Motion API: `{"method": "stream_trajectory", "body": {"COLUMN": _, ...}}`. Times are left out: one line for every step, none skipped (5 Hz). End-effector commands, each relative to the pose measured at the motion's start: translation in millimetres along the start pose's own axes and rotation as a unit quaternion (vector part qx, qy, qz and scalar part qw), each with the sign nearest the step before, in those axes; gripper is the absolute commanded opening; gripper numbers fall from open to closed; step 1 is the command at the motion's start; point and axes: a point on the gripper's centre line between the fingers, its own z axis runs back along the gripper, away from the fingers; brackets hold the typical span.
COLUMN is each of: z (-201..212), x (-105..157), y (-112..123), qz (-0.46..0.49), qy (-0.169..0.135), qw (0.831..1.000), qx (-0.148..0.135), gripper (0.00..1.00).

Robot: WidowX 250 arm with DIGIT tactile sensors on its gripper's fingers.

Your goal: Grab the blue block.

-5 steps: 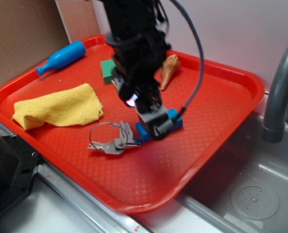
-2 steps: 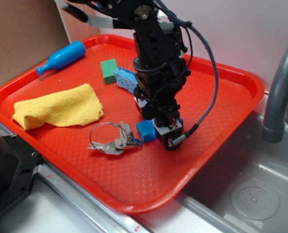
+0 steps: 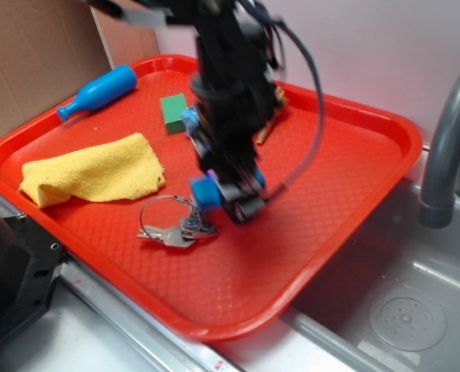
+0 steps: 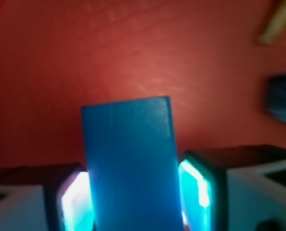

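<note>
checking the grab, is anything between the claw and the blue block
Nothing visible. In the wrist view the claw has a finger on each side of the blue block, pressed against it. The exterior view is blurred but shows the block at the claw tip.

A toy-kitchen test setup: a red tray lies over a grey sink basin, a grey faucet at its right edge, cardboard behind.
</note>
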Motion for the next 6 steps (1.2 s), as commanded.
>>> {"method": "stream_trajectory", "body": {"z": 97, "x": -25, "y": 33, "qz": 0.059, "qy": -0.081, "qw": 0.995, "qx": 0.011, "gripper": 0.00}}
{"method": "stream_trajectory", "body": {"z": 114, "x": -43, "y": 57, "qz": 0.140, "qy": -0.057, "qw": 0.988, "qx": 0.012, "gripper": 0.00}}
{"method": "stream_trajectory", "body": {"z": 121, "x": -43, "y": 66, "qz": 0.182, "qy": -0.045, "qw": 0.982, "qx": 0.027, "gripper": 0.00}}
{"method": "stream_trajectory", "body": {"z": 130, "x": -45, "y": 81, "qz": 0.251, "qy": -0.037, "qw": 0.966, "qx": 0.043, "gripper": 0.00}}
{"method": "stream_trajectory", "body": {"z": 138, "x": -50, "y": 88, "qz": 0.273, "qy": -0.061, "qw": 0.959, "qx": 0.041, "gripper": 0.00}}
{"method": "stream_trajectory", "body": {"z": 138, "x": -51, "y": 88, "qz": 0.275, "qy": -0.065, "qw": 0.959, "qx": 0.034, "gripper": 0.00}}
